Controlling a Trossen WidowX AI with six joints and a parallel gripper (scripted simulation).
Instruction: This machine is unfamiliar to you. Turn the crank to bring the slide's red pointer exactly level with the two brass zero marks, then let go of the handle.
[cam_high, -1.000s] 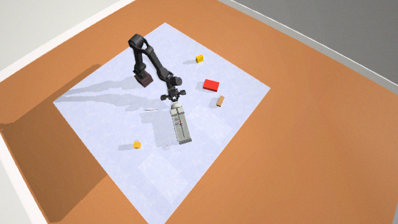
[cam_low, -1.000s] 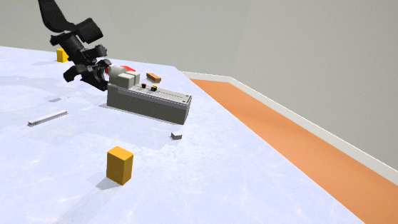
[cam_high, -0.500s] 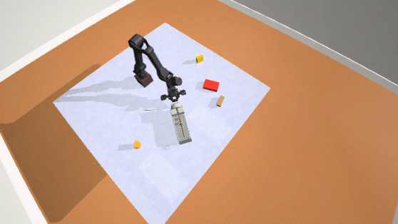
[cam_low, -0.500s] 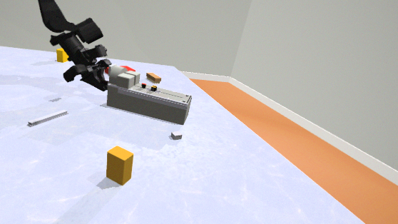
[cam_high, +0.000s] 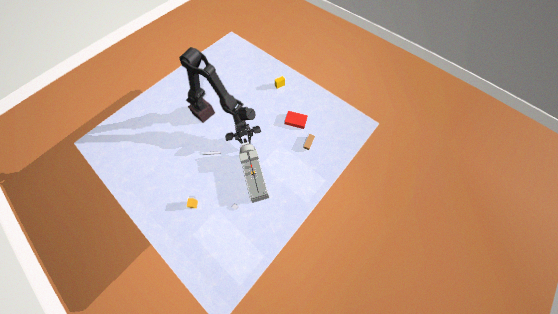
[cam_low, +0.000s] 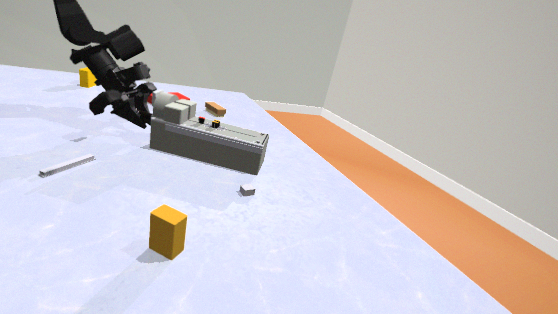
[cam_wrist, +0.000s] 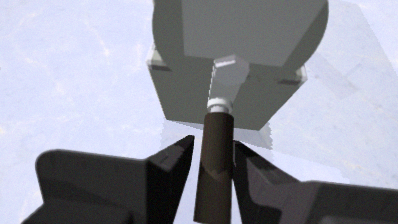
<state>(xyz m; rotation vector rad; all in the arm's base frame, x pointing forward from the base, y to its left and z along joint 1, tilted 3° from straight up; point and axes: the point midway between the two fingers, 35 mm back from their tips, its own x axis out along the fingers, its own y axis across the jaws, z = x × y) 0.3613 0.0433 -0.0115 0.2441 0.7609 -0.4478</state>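
The grey slide machine (cam_high: 256, 182) (cam_low: 210, 146) lies on the pale mat. Its red pointer (cam_low: 201, 119) (cam_high: 251, 168) sits on top, right beside a brass mark (cam_low: 216, 123); I cannot tell whether they are exactly level. In the wrist view the dark crank handle (cam_wrist: 216, 165) hangs from a grey crank arm (cam_wrist: 227, 80) at the machine's near end. My gripper (cam_wrist: 214, 145) (cam_high: 243, 136) (cam_low: 142, 107) is at that end. Its fingers stand on either side of the handle with small gaps, so it is open and the handle is not clamped.
On the mat lie a yellow block (cam_high: 280, 82) (cam_low: 88, 77), a red block (cam_high: 296, 119), a brown block (cam_high: 309, 142) (cam_low: 215, 108), an orange block (cam_high: 192, 202) (cam_low: 168, 231), a thin grey bar (cam_high: 211, 153) (cam_low: 67, 165) and a small grey cube (cam_low: 247, 190).
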